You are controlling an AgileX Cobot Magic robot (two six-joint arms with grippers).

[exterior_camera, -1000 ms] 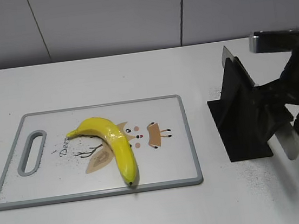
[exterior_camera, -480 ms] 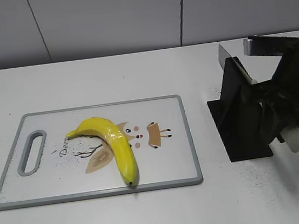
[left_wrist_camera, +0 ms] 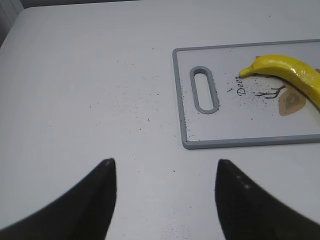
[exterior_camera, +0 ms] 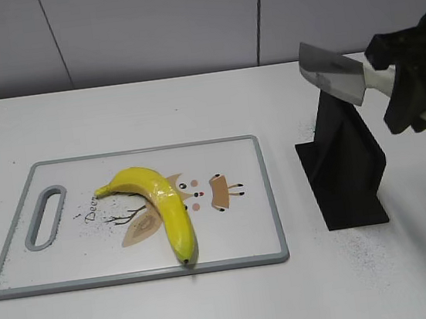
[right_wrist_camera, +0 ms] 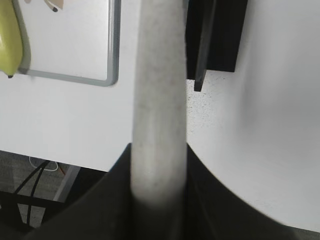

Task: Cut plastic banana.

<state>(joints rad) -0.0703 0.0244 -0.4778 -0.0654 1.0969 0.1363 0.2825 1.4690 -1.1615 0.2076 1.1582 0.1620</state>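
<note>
Right pincer (exterior_camera: 411, 92): clenched on the pale handle of a toy cleaver with a shiny grey blade (exterior_camera: 332, 75). Held up in the air, just above the black slanted knife stand (exterior_camera: 346, 166), blade out of the stand. In the right wrist view, only the pale handle, running up the middle.

Left pincer (left_wrist_camera: 165, 175): released, holding nothing, hanging over the bare white table (left_wrist_camera: 90, 90), well apart from the stand, on the far side of the board.

Yellow plastic banana (exterior_camera: 160, 205): lying whole on the white cutting board with a grey rim (exterior_camera: 267, 192), beside the stand. One tip near the board's front edge.

Job barely begun, going by the pictures. Done: cleaver picked up. Left to do: carrying the cleaver over from the stand to the banana, then pushing down to cut. No cut in the banana yet.
</note>
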